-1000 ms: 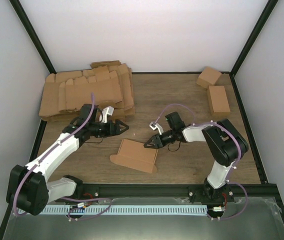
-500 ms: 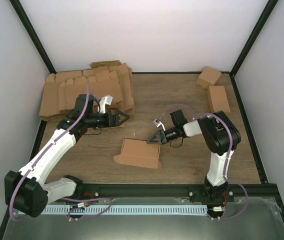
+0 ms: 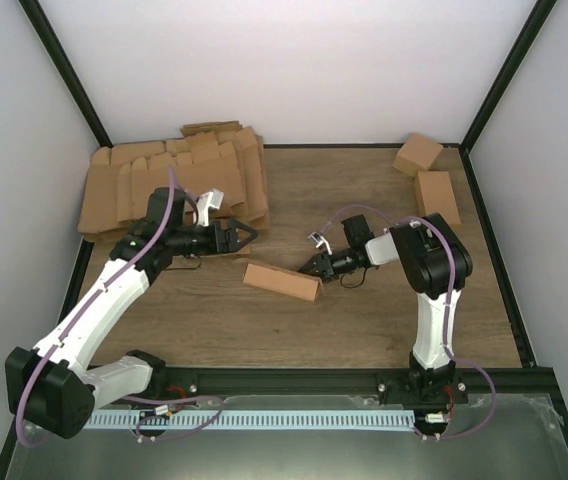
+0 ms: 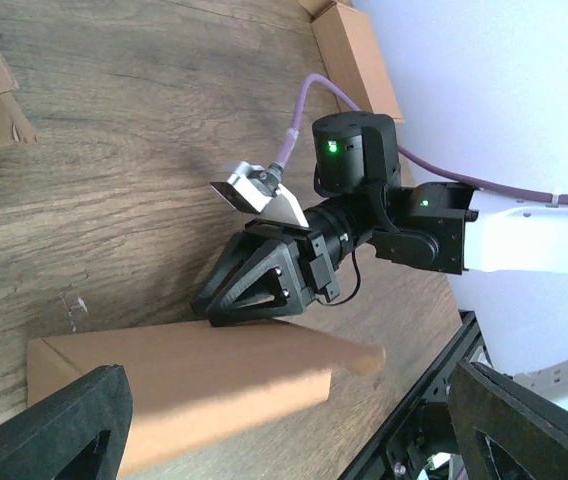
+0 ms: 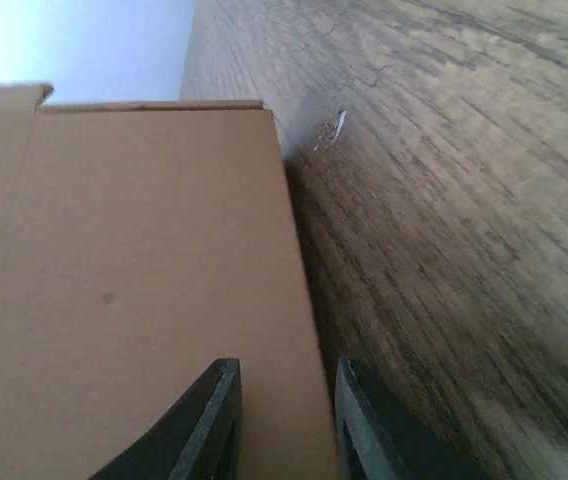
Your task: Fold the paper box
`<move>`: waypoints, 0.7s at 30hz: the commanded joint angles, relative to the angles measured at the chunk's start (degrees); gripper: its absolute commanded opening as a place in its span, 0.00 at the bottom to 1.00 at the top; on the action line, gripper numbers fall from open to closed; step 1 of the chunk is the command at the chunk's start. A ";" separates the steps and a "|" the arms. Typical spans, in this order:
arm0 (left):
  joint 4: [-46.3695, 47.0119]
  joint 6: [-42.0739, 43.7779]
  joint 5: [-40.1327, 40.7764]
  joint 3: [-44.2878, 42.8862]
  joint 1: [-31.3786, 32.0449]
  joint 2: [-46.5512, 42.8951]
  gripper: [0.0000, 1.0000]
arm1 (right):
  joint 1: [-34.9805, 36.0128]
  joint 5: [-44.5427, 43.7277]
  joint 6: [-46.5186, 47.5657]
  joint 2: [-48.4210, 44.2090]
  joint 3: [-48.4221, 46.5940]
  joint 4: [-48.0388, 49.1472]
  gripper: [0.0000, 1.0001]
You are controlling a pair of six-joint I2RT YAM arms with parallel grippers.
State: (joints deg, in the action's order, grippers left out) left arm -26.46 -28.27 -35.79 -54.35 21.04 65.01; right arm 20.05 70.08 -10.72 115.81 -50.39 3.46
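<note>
The oblong brown cardboard paper box (image 3: pixel 282 281) lay mid-way across the wooden desk (image 3: pixel 364 330); the right end effector (image 3: pixel 314 267) straddled its right edge, jaws nearly together, grip unclear; the left end effector (image 3: pixel 247 236) gaped wide, raised near its left end; best to pinch one wall only and crease squarely.

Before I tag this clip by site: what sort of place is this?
Probably a lab test cell: white walls, black frame, a pile of cardboard blanks, left arm, right arm.

— Open passage?
— Table (image 3: pixel 364 325) open on near side of paper box (image 3: pixel 282 281).
— Obstacles?
— Blank pile (image 3: pixel 174 185) far left, small boxes (image 3: pixel 436 198) far right; right gripper (image 3: pixel 311 266) at the box's end, seemingly touching.
</note>
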 commanded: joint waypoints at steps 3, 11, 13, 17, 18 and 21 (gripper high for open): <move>-1.60 0.67 -0.17 -4.62 -0.11 -1.79 0.90 | -0.31 -2.97 0.89 2.60 -2.23 -1.88 0.28; -1.43 0.42 -3.02 -2.83 -0.12 -2.72 0.90 | -0.37 -3.30 0.96 2.99 -3.25 -2.03 0.28; -0.96 0.13 -3.55 -1.50 -0.08 -2.99 0.90 | -0.37 -3.45 1.16 3.10 -3.73 -2.43 0.28; 0.07 -0.57 -5.81 1.22 -0.02 -3.97 0.90 | -0.34 -3.78 1.68 2.98 -4.55 -3.43 0.28; 0.05 -0.63 -6.31 2.15 0.05 -4.34 0.90 | -0.36 -3.81 1.82 2.94 -4.73 -3.67 0.28; 0.12 -1.76 -7.76 4.67 0.11 -5.59 0.89 | -0.37 -3.82 1.80 3.04 -5.05 -3.83 0.28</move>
State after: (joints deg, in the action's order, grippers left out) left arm -27.29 -28.67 -40.07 -52.42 21.04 61.63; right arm 20.05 68.71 -10.98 117.16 -53.74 0.23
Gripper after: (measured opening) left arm 0.899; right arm 0.282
